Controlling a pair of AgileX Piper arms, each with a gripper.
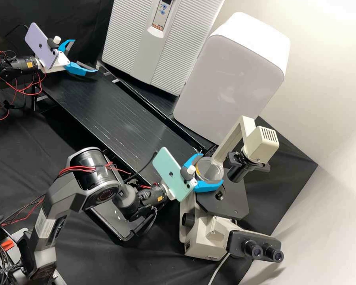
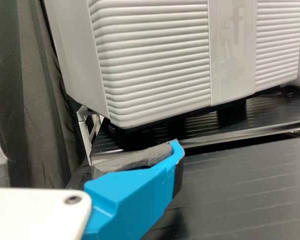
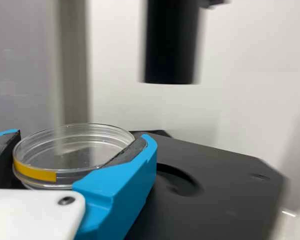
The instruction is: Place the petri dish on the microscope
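Right gripper [image 1: 212,169] clamped on clear petri dish [image 3: 80,145], near microscope stage [image 1: 235,200], left gripper [image 1: 84,56] spread

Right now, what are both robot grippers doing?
Left gripper: open, nothing between its fingers.
Right gripper: closed on the petri dish.

A ribbed, pale grey cabinet [image 1: 124,39] stands near the left end of the black rear surface [image 1: 160,102], behind the far edge of the black bench [image 1: 106,113]; a small control panel [image 1: 164,8] with blue buttons sits on its front; a smooth white box [image 1: 229,75] with rounded corners stands nearer the surface's right end; black cloth [image 1: 75,18] hangs behind; a pale wall [image 1: 330,83] rises beyond the box.
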